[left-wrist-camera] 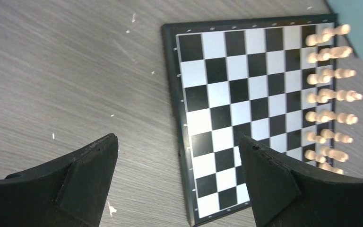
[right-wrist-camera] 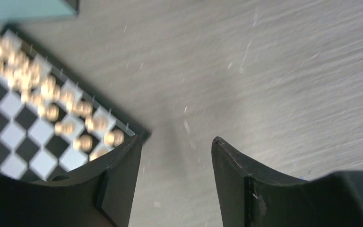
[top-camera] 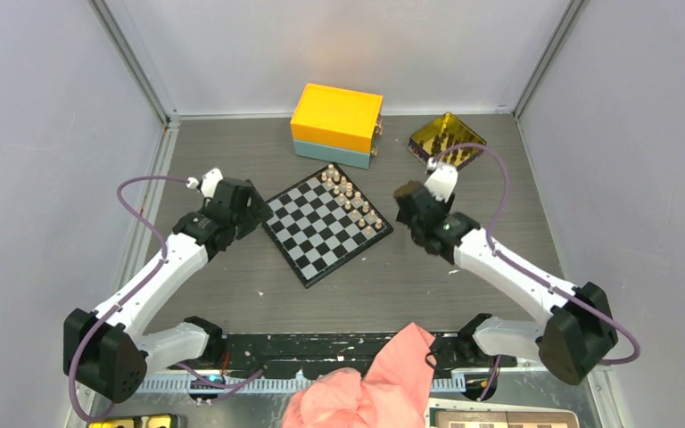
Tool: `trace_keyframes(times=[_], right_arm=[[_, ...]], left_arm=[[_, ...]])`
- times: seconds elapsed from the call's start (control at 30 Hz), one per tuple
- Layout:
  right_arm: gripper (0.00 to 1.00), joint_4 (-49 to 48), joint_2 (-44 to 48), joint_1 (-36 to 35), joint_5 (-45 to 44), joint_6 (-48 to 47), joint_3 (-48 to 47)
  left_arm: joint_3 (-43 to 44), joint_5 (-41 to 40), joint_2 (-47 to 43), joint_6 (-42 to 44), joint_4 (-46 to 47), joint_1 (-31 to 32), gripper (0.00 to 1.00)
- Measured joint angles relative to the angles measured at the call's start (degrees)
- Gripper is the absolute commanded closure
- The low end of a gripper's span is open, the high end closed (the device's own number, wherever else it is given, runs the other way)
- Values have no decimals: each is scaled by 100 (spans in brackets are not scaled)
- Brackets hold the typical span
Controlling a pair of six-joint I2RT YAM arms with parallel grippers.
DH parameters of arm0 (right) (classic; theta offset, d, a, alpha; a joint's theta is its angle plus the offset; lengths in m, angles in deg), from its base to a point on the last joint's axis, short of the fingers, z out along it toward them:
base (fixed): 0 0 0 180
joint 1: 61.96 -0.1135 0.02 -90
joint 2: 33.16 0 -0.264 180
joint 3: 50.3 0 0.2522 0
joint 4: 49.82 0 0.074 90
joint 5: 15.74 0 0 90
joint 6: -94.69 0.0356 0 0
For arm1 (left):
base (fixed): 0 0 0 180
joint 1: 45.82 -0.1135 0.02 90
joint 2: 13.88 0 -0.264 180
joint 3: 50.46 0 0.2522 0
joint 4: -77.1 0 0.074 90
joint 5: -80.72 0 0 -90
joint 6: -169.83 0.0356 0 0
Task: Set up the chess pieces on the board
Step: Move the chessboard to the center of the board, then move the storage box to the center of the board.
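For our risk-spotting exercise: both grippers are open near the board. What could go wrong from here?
The right gripper hangs beside the board corner where the light pieces stand packed; a sweep could topple them. The left gripper hovers at the board's opposite edge; bumping it could shift the board.

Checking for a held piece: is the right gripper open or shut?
Open: the right gripper shows fingers apart, only bare table between them.

Open approach over bare board (top-camera: 317, 237) squares; chess pieces (top-camera: 350, 198) crowd far-right edge; yellow-teal box (top-camera: 336, 123) close behind.
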Motion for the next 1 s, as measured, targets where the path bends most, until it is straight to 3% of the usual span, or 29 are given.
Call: trace_keyframes(times=[0.2, 0.5, 0.73, 1.0], right_arm=[[27, -459, -1421, 1484, 363, -1080, -1279], [19, -1209, -3974, 2549, 1434, -2813, -3108], [20, -1314, -4948, 2953, 2114, -3786, -4011], [31, -1292, -5405, 3084, 2465, -4162, -4533]], left_arm=[[234, 216, 57, 140, 42, 0, 6], [188, 599, 448, 98, 420, 0, 11], [136, 850, 981, 79, 772, 0, 13], [44, 957, 1119, 76, 1003, 0, 14]])
